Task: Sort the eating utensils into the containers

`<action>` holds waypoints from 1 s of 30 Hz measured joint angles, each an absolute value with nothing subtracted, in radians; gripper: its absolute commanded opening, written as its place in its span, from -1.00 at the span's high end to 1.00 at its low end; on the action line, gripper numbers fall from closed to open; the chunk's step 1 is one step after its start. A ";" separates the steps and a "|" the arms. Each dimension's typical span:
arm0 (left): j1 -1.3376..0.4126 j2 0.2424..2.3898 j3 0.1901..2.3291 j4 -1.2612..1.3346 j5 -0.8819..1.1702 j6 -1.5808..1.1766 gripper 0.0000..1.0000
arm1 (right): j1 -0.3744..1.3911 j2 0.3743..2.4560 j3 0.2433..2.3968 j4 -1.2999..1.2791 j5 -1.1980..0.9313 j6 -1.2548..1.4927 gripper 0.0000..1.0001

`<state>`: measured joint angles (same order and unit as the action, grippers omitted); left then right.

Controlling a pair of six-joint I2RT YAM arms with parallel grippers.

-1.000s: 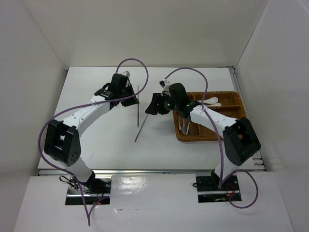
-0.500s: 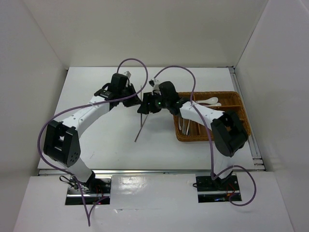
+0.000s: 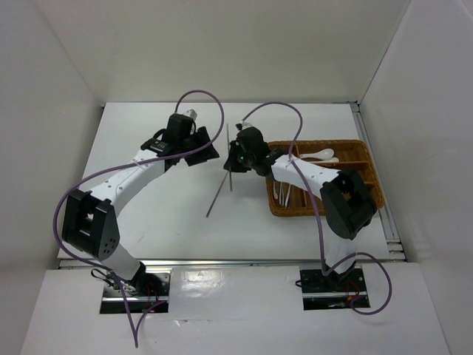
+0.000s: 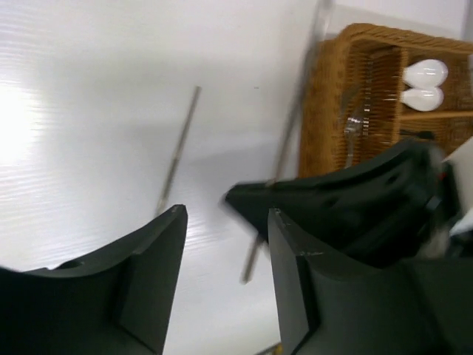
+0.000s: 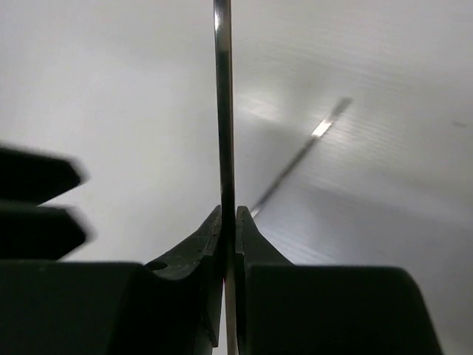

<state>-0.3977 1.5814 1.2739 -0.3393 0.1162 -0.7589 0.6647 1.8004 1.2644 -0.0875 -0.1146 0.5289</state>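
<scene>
My right gripper [image 3: 233,158] is shut on a thin dark stick [image 5: 224,111], which runs straight up between its fingers [image 5: 211,237]. The stick's lower end [image 3: 230,182] pokes out below the gripper, left of the wicker tray [image 3: 318,213]. My left gripper [image 3: 209,142] hangs just left of it, open and holding nothing. In the left wrist view the left gripper [image 4: 227,214] faces the black right gripper [image 4: 347,207] and the blurred held stick [image 4: 288,140]. A second stick [image 3: 215,201] lies slanted on the table. White spoons [image 3: 325,155] and silver forks [image 3: 283,194] lie in the tray's compartments.
The tray stands at the table's right side, its left wall [image 4: 325,111] close to both grippers. White walls close the table in at the back and on both sides. Purple cables [image 3: 207,100] arch over both arms.
The left gripper has opened and let go of the stick. The right gripper has moved left from the tray and shut on that stick.
</scene>
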 measured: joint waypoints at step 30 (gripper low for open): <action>-0.331 1.520 1.212 -0.419 -0.040 -0.709 -0.35 | 0.052 1.322 0.912 -0.836 0.404 1.404 1.00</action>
